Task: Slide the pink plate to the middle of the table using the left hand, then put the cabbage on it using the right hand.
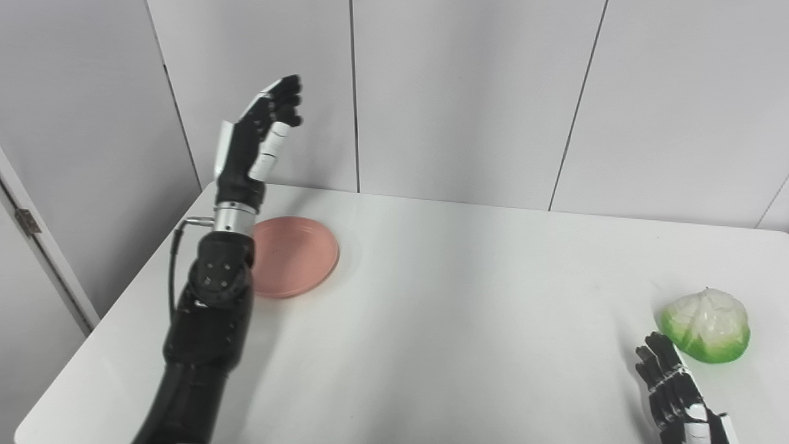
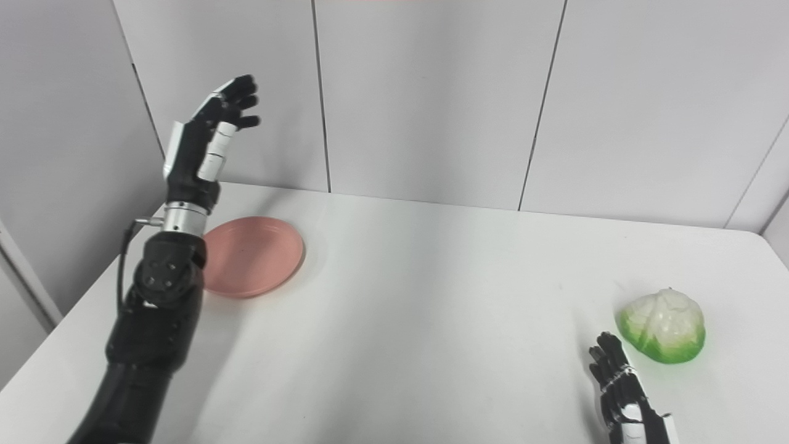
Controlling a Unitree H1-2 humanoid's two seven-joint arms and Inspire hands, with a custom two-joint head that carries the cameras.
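The pink plate (image 1: 294,255) lies flat on the white table (image 1: 444,296) at the far left. My left hand (image 1: 262,132) is raised well above the table, over the plate's left side, fingers half curled and holding nothing; its forearm hides the plate's left edge. The green and white cabbage (image 1: 706,325) sits near the table's right edge. My right hand (image 1: 675,388) is low at the bottom right, just left of and in front of the cabbage, open, apart from it. The same scene shows in the right eye view: plate (image 2: 256,255), cabbage (image 2: 662,325).
Grey wall panels (image 1: 468,98) stand right behind the table's far edge. A door frame with a hinge (image 1: 28,221) is at the left. The table's left edge runs close beside the plate.
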